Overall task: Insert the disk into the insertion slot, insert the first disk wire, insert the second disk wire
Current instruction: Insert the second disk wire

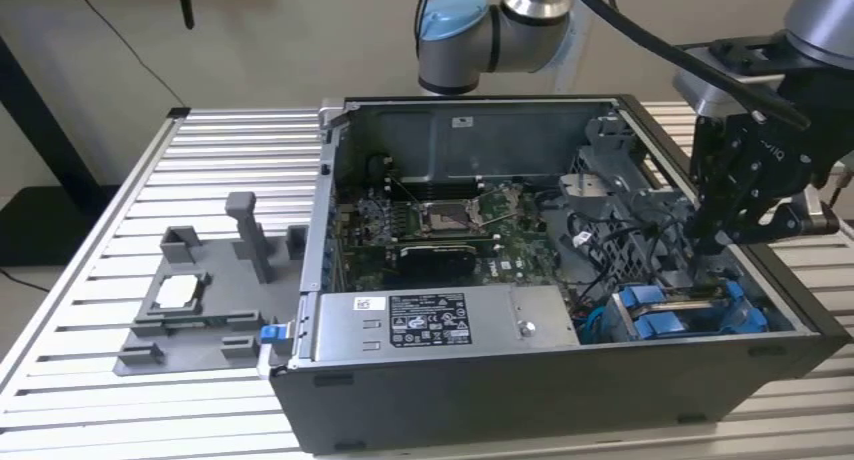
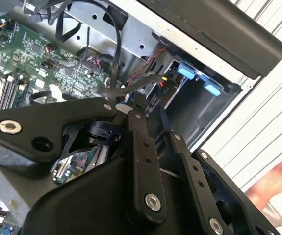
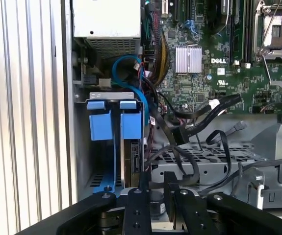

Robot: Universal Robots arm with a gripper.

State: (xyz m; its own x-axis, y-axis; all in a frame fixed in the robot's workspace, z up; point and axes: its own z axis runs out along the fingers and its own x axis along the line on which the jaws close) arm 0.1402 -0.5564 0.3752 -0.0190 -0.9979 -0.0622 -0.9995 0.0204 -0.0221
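Disk (image 3: pixel 133 157) sits edge-on inside insertion slot (image 3: pixel 112 95); I judge first step done. Black wires (image 3: pixel 182 132) lie loose beside slot, seemingly both unplugged. Hand (image 3: pixel 156 182) hangs just by disk's end; whether clenched or released, I cannot tell

An open computer case (image 1: pixel 534 400) is set on a slatted table (image 1: pixel 227 150). On the table, to the exterior view's left of the case, a fixture plate (image 1: pixel 187 320) is laid. Inside the case, the motherboard (image 1: pixel 441 230) is seated in the middle. The power supply (image 1: pixel 427 320) is placed near, toward the exterior view's left, and the insertion slot (image 1: pixel 687 315) in the near corner at the exterior view's right. The gripper (image 1: pixel 697 252) is held just above the insertion slot, beside loose cables (image 1: pixel 594 242).
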